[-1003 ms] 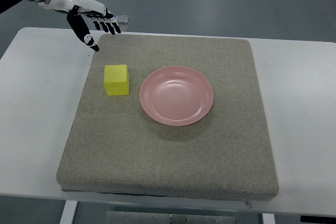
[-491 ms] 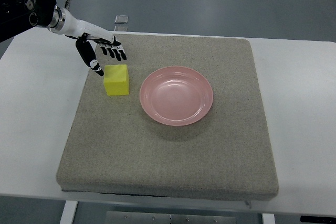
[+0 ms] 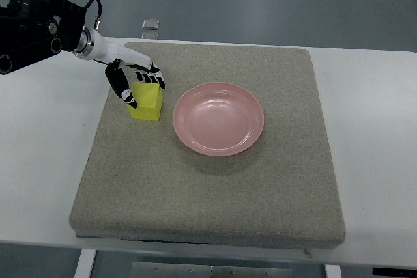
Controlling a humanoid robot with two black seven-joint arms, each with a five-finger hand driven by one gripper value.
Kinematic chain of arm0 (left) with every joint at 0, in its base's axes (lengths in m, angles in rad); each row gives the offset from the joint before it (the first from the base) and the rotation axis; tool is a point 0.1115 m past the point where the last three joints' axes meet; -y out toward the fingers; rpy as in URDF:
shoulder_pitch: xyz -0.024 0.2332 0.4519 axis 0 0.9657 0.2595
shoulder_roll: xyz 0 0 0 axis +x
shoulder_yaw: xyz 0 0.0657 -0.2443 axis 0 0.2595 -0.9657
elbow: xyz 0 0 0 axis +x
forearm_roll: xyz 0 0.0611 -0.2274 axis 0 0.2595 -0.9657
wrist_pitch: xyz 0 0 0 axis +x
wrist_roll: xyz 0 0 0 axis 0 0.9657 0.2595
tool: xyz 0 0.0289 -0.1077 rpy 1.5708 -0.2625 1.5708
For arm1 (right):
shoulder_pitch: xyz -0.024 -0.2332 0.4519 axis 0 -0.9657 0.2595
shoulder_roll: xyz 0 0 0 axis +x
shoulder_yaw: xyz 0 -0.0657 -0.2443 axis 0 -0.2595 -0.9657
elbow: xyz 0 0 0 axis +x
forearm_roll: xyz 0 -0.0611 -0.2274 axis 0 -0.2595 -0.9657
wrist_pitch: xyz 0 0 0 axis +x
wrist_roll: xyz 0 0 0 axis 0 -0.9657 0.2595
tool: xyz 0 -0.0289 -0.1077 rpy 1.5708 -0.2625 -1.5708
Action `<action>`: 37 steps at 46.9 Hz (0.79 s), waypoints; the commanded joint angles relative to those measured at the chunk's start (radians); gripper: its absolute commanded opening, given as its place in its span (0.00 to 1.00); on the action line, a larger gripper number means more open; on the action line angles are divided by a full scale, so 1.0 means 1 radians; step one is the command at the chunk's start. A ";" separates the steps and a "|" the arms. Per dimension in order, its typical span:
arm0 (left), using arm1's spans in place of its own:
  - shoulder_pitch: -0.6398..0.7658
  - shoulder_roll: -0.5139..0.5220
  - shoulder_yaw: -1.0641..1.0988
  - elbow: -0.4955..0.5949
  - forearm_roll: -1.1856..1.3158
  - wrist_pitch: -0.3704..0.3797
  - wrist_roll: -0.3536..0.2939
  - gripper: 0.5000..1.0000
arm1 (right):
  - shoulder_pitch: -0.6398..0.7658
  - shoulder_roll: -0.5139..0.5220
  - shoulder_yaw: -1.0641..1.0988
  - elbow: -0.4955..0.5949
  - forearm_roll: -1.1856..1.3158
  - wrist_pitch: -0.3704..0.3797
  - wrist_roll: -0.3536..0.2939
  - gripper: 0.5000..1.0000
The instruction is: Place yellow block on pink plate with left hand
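Observation:
A yellow block (image 3: 148,103) sits on the grey pad (image 3: 215,187), just left of the pink plate (image 3: 218,119). My left hand (image 3: 138,84) reaches in from the upper left and is over the block's top. Its thumb hangs down the block's left face and its fingers lie spread across the top edge. The hand is open around the block, which still rests on the pad. The pink plate holds nothing.
The pad lies on a white table (image 3: 371,135). A small grey object (image 3: 150,25) lies on the floor beyond the table's far edge. The left arm's dark forearm (image 3: 32,27) crosses the table's upper left corner.
The left hand has travelled down and to the right, from above the pad's far left corner to directly over the yellow block. The block has turned slightly; the plate has not moved.

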 commanded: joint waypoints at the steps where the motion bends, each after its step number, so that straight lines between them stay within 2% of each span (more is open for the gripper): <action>1: -0.002 0.000 0.000 -0.006 0.008 0.000 0.006 0.73 | 0.000 0.000 0.000 0.000 0.000 0.000 0.000 0.85; 11: -0.004 0.003 -0.001 0.001 0.023 0.010 0.006 0.73 | 0.000 0.000 0.000 0.000 0.000 0.000 0.000 0.85; 18: 0.003 0.005 -0.003 -0.004 0.037 0.046 0.006 0.74 | 0.000 0.000 0.000 0.000 0.000 0.000 0.000 0.85; 37: 0.039 0.000 -0.001 -0.007 0.044 0.064 0.006 0.74 | 0.000 0.000 0.000 0.000 0.000 0.000 0.000 0.85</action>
